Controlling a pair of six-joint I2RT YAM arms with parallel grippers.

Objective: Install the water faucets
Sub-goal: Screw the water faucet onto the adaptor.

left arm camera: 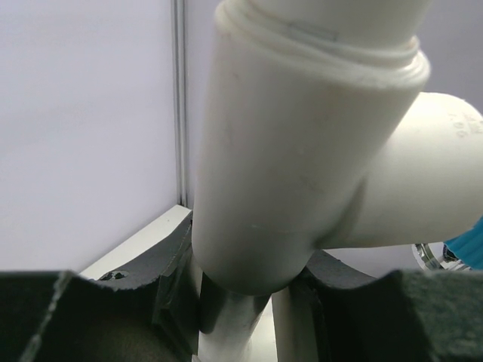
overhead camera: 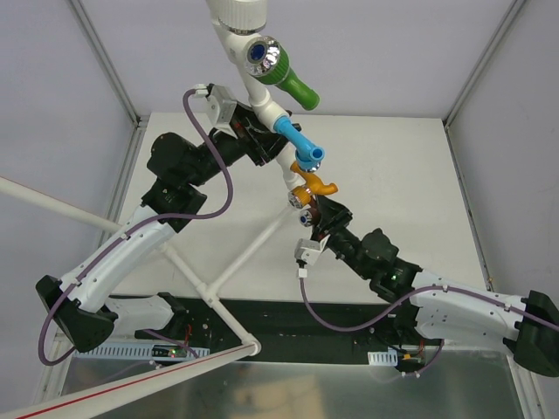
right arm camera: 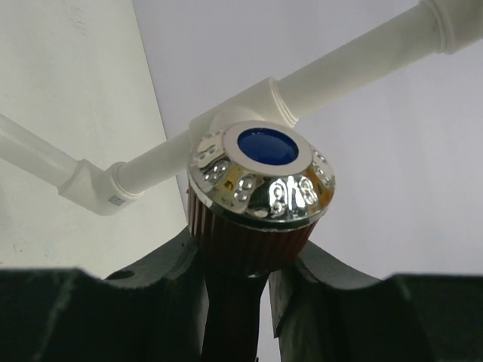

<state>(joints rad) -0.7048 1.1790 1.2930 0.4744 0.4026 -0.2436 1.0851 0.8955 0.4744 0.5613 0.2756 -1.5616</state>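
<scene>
Caught what looked like the last of the four going in. Saw the green faucet, blue faucet and orange faucet already seated in a row down the white pipe frame, green at the top end, orange lowest. Found the brown faucet on that same frame, just below the orange one, pinched round its ribbed body by the right fingers, chrome cap with the blue dot facing the wrist camera. Couldn't judge seating depth in the fitting from any view. Had the left fingers clamped on the frame's pipe right under a white tee, between the blue and orange faucets, seemingly propping that end of the frame up over the worktop. For doing this step well, probably needed a dead-straight line-up with the socket before any twist, to dodge a cross-thread. Then short turns with a re-grip between them, given limited wrist roll. Also needed a firm counter-hold from the left side against frame spin, and an easy touch near the orange spout, close enough for a knock. Worth stopping with the brown spout aimed like its neighbours on the frame rather than cranking to the very end.
</scene>
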